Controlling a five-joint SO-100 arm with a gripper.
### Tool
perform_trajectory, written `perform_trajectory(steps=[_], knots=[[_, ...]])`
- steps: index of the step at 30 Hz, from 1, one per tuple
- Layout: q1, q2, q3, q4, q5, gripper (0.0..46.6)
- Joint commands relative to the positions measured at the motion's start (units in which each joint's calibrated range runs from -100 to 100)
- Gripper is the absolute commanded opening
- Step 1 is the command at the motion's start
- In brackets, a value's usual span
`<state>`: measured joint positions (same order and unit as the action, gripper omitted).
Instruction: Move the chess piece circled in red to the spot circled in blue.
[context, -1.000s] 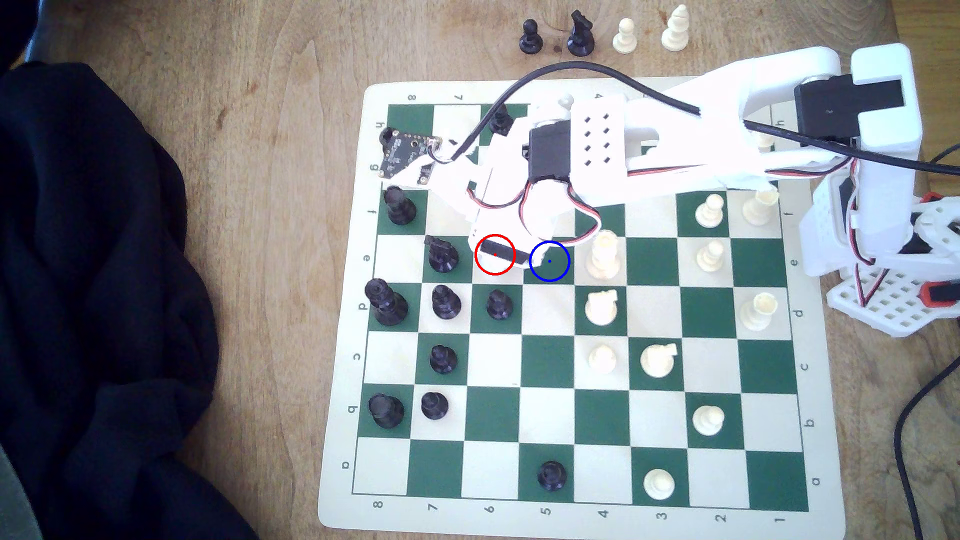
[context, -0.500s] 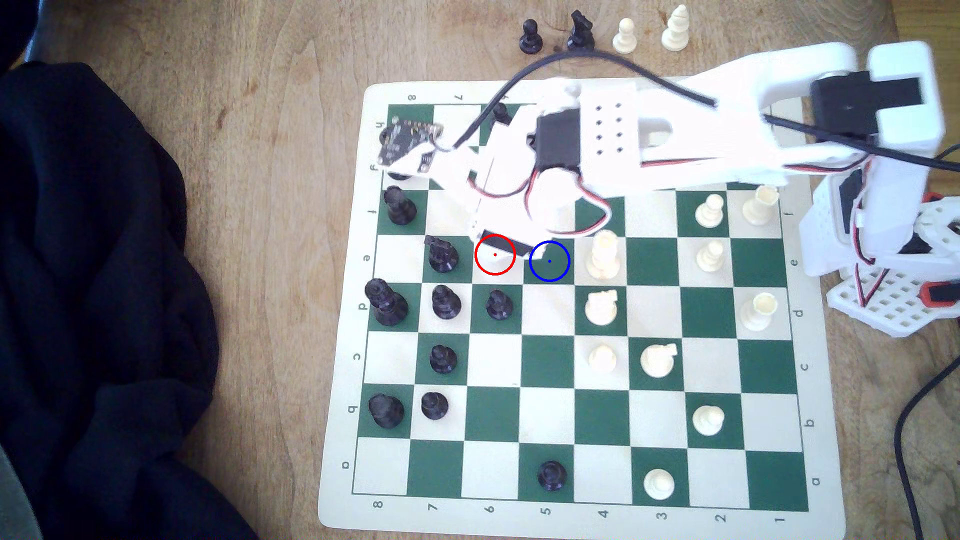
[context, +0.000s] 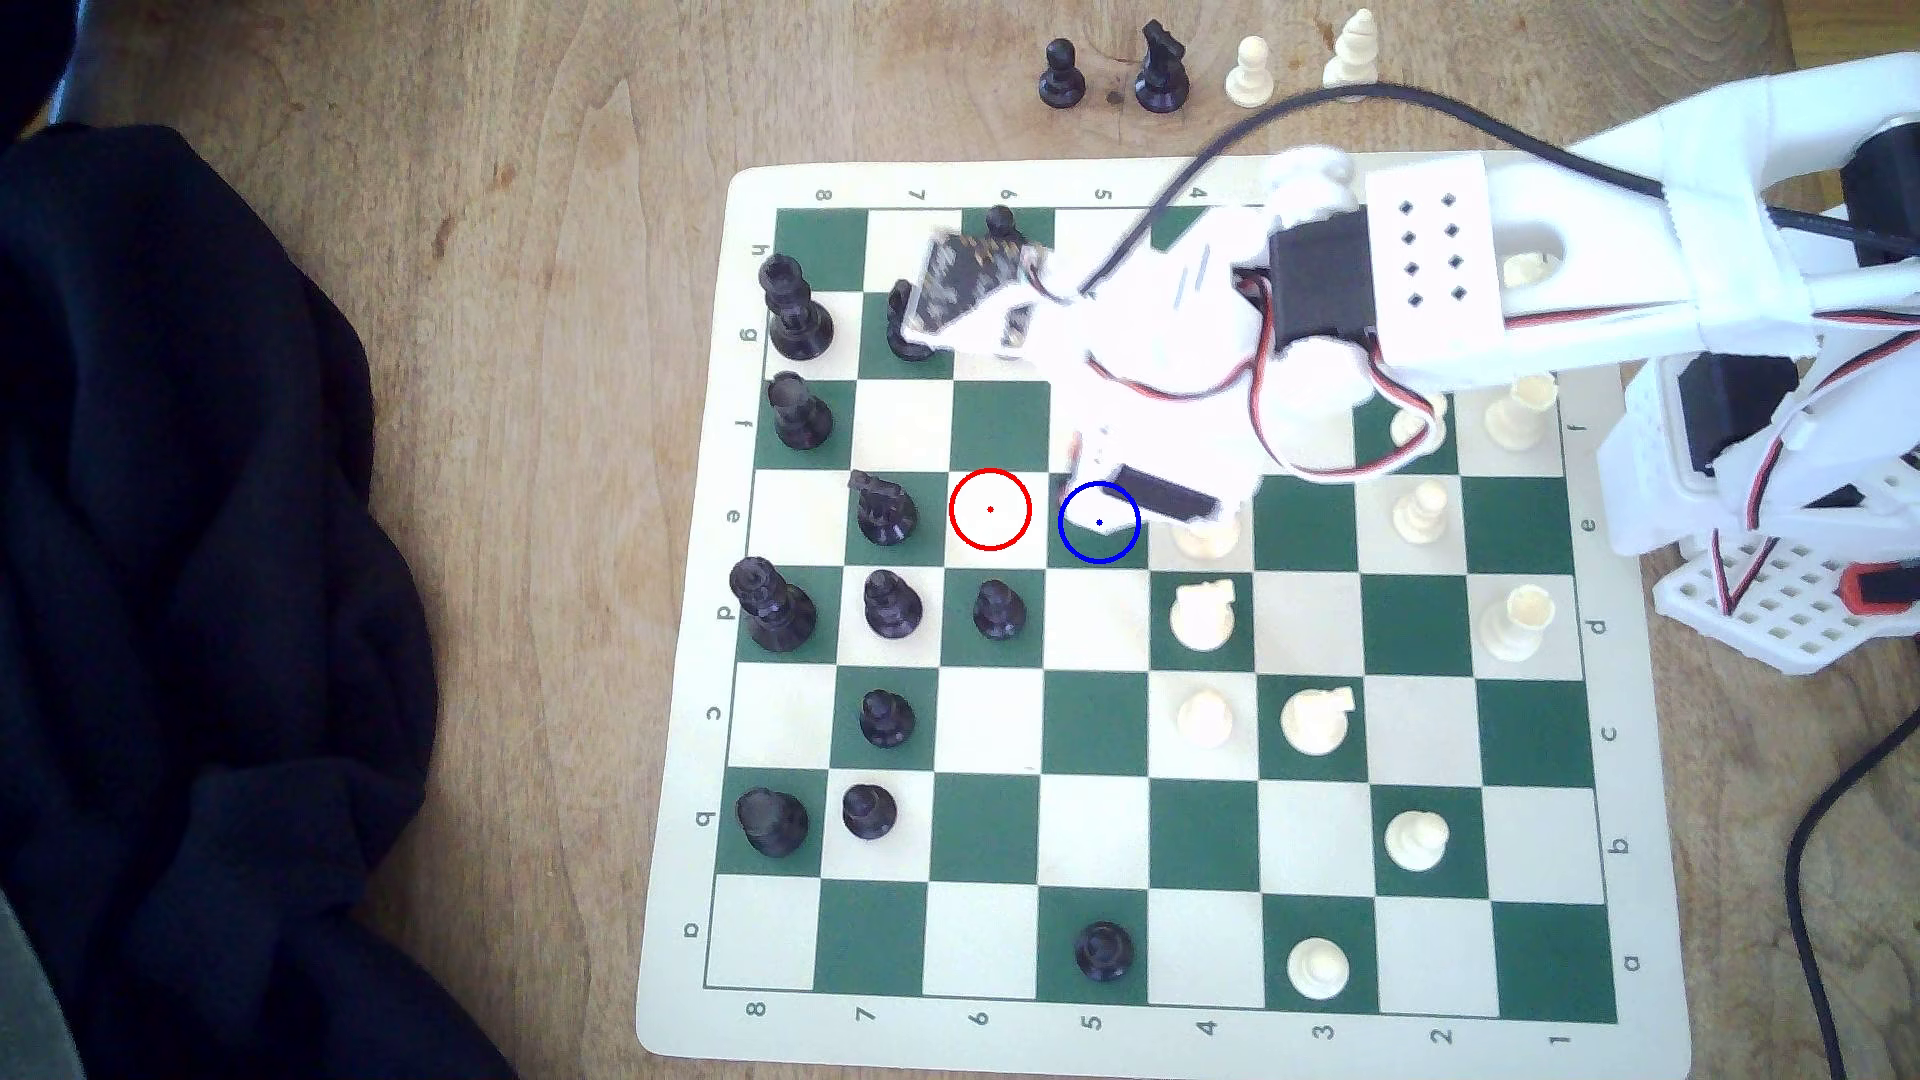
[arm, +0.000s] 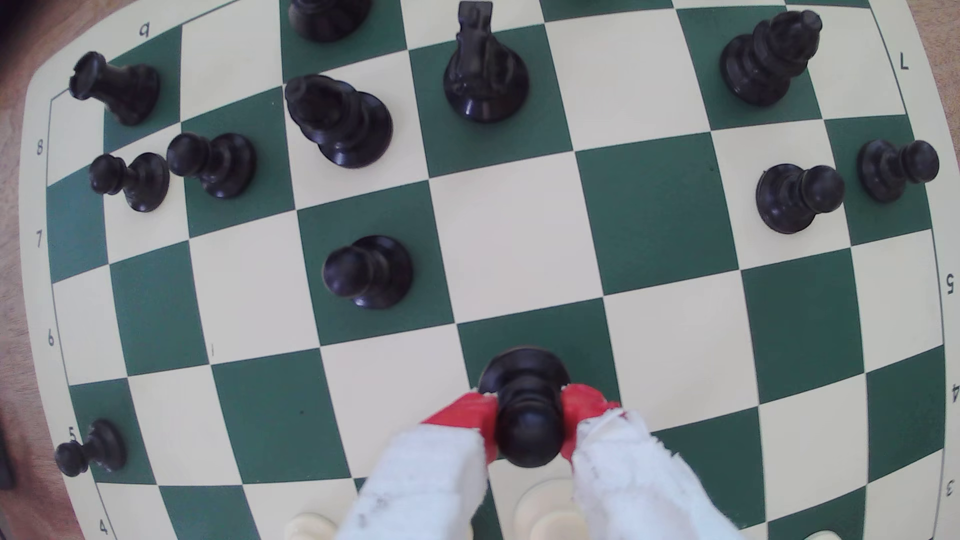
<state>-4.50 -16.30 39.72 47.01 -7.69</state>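
I see the red-tipped fingers (arm: 527, 415) pinching the pawn (arm: 527, 410) by its neck, its base over a dark green square. From the exterior view, the arm's end covers part of the blue-ringed spot (context: 1086, 540); the red-ringed square (context: 990, 509) holds nothing.

The gripper (arm: 527, 415) has swung off the red ring (context: 990, 509) toward the blue ring (context: 1099, 522) — pawn (arm: 527, 410) pinched, red-ringed square now bare.
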Motion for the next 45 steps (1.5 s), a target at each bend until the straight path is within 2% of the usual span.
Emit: perform_trajectory(steps=[1, 16, 28, 33, 34, 35, 36, 39, 45], knots=[[-1.72, -4.08, 1.89, -3.36, 0.05, 2.6], [0.94, 4.07, 0.08, -5.49, 1.56, 2.7], [1.02, 7.72, -3.36, -5.41, 1.51, 3.6], [1.25, 7.38, -3.82, -4.83, 1.61, 8.3], [1.25, 7.13, -3.82, -4.67, 1.61, 10.3], [1.49, 6.53, -3.82, -4.51, 1.42, 15.7], [1.64, 6.19, -3.82, -4.51, 1.37, 17.1], [2.58, 3.9, -4.36, -3.69, 1.22, 19.7], [3.52, -2.72, -9.17, 5.65, 1.17, 21.1]])
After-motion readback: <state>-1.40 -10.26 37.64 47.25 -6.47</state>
